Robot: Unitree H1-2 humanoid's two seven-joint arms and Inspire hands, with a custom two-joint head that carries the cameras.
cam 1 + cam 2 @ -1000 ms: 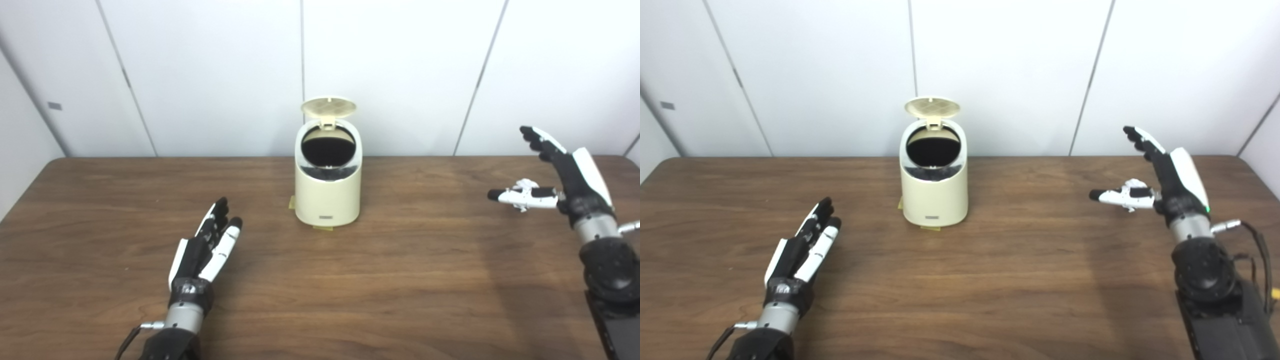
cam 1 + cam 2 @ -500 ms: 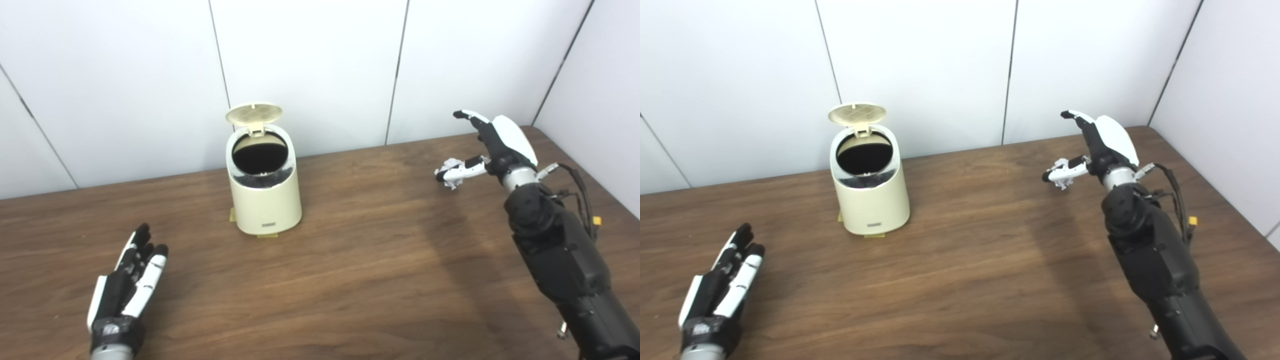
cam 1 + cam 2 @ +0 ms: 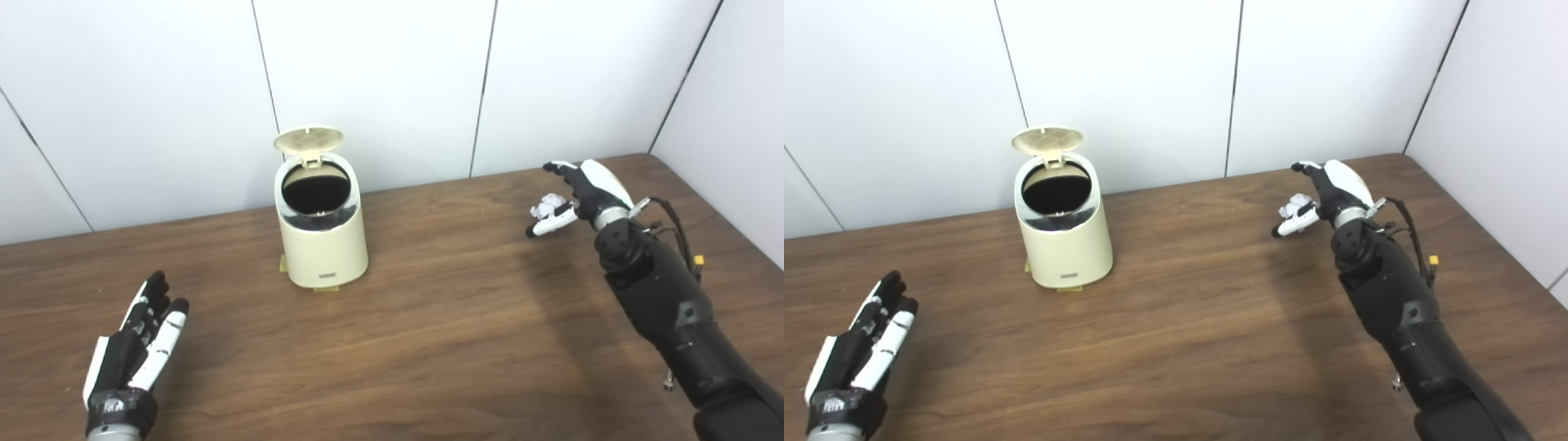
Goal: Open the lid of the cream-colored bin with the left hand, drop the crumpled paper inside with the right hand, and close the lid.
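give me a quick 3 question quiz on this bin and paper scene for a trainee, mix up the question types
1. True or false: the lid of the cream bin stands open.
2. Multiple choice: where is the crumpled paper? A) inside the bin B) right by the right hand, far to the right of the bin C) in the left hand
3. Fill the gap: the left hand lies open, holding ____.

Key
1. True: the lid is tipped up at the back and the dark opening shows.
2. B: the right hand's fingers are spread around the paper, not closed on it.
3. Nothing: it hovers above the table, well away from the bin.
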